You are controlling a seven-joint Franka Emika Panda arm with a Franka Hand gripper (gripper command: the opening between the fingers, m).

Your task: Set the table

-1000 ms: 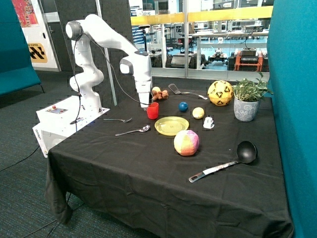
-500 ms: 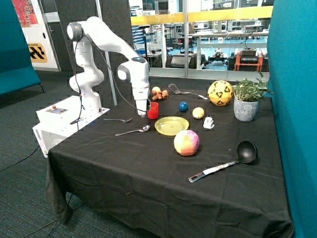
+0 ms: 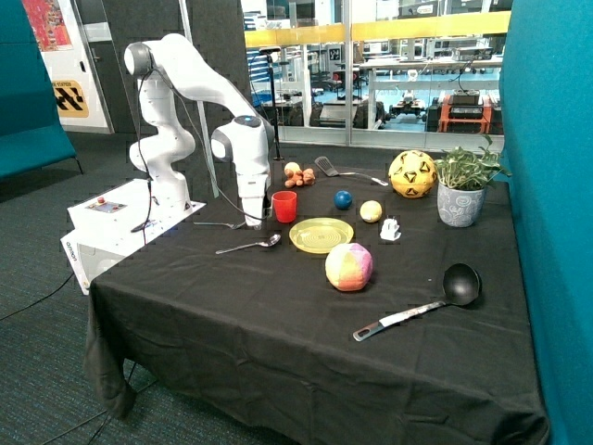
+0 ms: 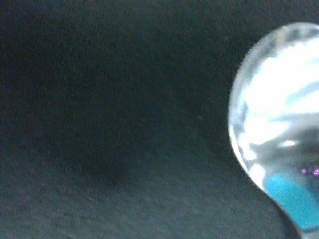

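Gripper (image 3: 252, 222) between two utensils

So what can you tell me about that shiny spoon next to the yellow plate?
The spoon looks like polished metal, silver and shiny, with a rounded bowl and a long thin handle. It lies flat on the black table, its bowl end toward the yellow plate without touching it, the handle pointing away. The wrist view shows the bowl up close, mirroring bright light. The robot's hand hangs low just behind it, near the red cup.

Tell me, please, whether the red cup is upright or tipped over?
Upright: the red cup stands on the table, mouth upward, beside the gripper.
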